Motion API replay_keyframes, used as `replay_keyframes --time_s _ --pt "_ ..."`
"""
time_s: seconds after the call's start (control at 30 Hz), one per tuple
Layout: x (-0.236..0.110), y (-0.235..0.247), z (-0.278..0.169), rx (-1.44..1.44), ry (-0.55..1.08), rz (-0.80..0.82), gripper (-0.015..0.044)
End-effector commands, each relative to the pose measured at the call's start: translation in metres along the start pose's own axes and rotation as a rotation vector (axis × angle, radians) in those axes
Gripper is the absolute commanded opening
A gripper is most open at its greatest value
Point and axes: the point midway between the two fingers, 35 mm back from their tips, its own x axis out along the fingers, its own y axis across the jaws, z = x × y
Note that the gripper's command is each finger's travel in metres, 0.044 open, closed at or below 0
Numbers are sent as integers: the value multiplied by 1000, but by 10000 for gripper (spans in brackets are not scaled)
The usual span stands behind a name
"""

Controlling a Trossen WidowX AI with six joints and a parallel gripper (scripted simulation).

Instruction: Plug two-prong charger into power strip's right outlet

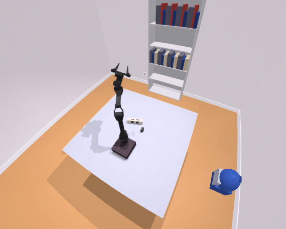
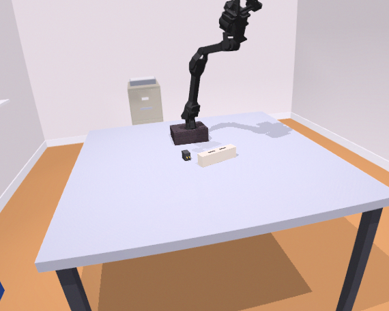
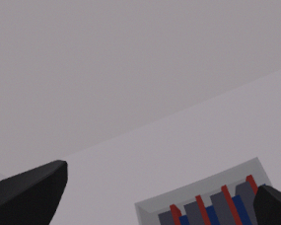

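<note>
charger (image 2: 185, 155) prongs seen from exterior only

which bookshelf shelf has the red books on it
The top shelf of the bookshelf: its books are red, grey and blue, while the lower row is grey, blue and beige.

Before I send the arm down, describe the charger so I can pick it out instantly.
On the pale table, find the arm's dark base block. Just in front lies a cream power strip; the charger is the small black cube beside it, with two yellowish prongs.
</note>
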Motion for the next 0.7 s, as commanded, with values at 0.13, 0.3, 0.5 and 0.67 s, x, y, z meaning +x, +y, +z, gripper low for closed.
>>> replay_keyframes --time_s 0.13,0.3,0.5,0.67 --pt "-2 -20 -29 -93 101 -16 440" --pt "-10 -53 -68 -218 251 -41 440" --pt "-27 -98 -111 -356 436 -75 440" --pt "-49 -138 -142 -458 596 -106 440"
